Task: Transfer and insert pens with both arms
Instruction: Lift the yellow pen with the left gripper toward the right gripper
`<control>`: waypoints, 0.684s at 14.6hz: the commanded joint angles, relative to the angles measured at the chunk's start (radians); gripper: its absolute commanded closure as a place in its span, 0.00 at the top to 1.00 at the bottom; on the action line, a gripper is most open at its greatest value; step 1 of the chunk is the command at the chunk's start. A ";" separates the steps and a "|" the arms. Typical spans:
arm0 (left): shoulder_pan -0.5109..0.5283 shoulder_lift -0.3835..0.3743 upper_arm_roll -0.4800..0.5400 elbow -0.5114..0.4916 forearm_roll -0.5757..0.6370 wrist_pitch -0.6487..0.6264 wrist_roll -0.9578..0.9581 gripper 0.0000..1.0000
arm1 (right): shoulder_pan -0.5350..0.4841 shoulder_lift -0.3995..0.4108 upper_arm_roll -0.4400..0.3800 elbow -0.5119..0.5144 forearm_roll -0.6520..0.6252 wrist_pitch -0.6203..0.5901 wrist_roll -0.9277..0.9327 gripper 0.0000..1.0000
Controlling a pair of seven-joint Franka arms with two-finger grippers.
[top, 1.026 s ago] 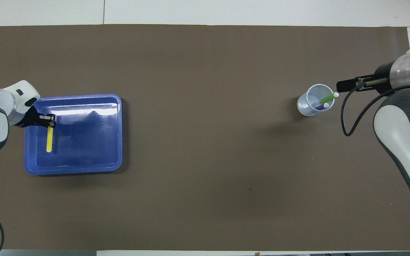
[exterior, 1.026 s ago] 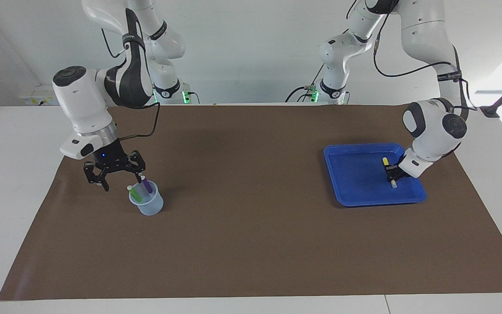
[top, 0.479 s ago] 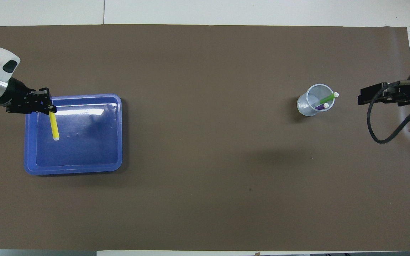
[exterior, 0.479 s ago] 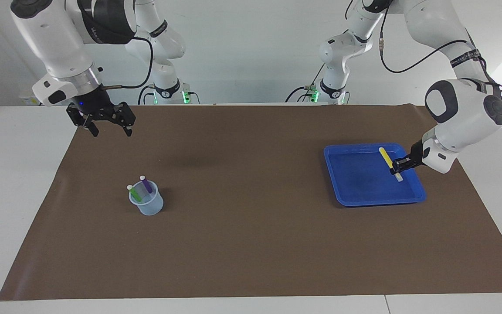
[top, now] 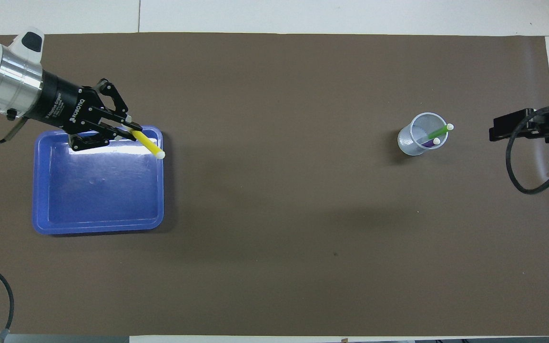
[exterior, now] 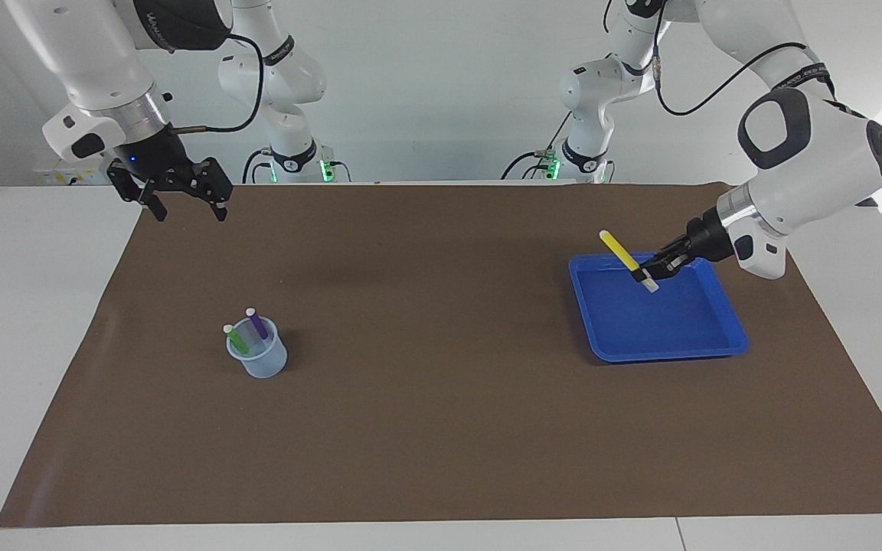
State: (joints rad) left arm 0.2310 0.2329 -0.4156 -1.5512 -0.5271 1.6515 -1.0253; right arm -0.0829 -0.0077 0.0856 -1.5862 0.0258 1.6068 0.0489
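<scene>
My left gripper (exterior: 651, 274) (top: 131, 131) is shut on the yellow pen (exterior: 619, 251) (top: 148, 143). It holds the pen tilted in the air over the blue tray (exterior: 663, 353) (top: 98, 228), above the tray's corner nearest the table's middle. The green pen (exterior: 236, 337) (top: 439, 131) and the purple pen (exterior: 256, 323) (top: 429, 142) stand leaning in a clear cup (exterior: 257, 360) (top: 410, 143). My right gripper (exterior: 190, 213) (top: 496, 131) hangs open and empty, raised high over the mat's edge at the right arm's end, apart from the cup.
A brown mat (exterior: 441, 428) covers the table. The blue tray holds nothing. The bases of my two white arms, with green lights (exterior: 288, 145) (exterior: 583, 145), stand at the robots' edge of the table. A black cable (top: 522, 186) loops under the right wrist.
My left gripper has lifted the yellow pen out of the tray and swung it toward the table's middle. My right gripper has risen from the cup and drawn back to the mat's edge.
</scene>
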 commanded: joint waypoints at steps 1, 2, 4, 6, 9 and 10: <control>-0.009 -0.004 -0.070 -0.029 -0.095 0.066 -0.221 0.00 | 0.038 0.011 0.028 0.023 0.000 -0.013 0.032 1.00; -0.010 -0.007 -0.089 -0.044 -0.128 0.082 -0.246 0.00 | 0.061 0.011 0.039 0.022 0.008 -0.013 0.061 1.00; -0.009 -0.042 -0.095 -0.110 -0.274 0.126 -0.288 0.00 | 0.110 0.006 0.055 0.015 0.061 -0.007 0.177 1.00; -0.010 -0.087 -0.095 -0.191 -0.397 0.165 -0.299 0.00 | 0.159 0.005 0.054 0.000 0.159 0.016 0.296 1.00; -0.084 -0.165 -0.095 -0.341 -0.548 0.301 -0.297 0.00 | 0.176 0.003 0.055 -0.029 0.291 0.080 0.478 1.00; -0.114 -0.188 -0.097 -0.393 -0.604 0.362 -0.296 0.00 | 0.184 -0.003 0.057 -0.044 0.319 0.099 0.524 1.00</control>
State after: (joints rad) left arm 0.1687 0.1492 -0.5208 -1.7986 -1.0344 1.8988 -1.3075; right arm 0.1031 -0.0018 0.1421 -1.5976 0.2790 1.6646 0.4920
